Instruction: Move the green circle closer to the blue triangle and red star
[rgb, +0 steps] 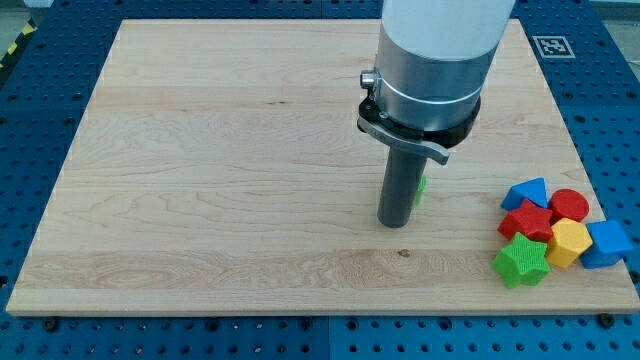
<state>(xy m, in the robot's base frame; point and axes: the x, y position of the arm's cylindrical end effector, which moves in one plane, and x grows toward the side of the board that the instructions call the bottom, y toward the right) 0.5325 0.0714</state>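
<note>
My tip (394, 224) rests on the wooden board (220, 170) right of centre. A sliver of a green block (421, 186), probably the green circle, shows just behind the rod on its right side; most of it is hidden. The blue triangle (526, 192) and the red star (527, 220) sit in a cluster near the view's bottom right, well to the right of my tip.
The cluster also holds a red round block (570, 204), a yellow hexagon (568, 243), a blue block (608, 244) and a green star (521, 261). The arm's large white and grey body (435, 60) hangs over the board's upper right.
</note>
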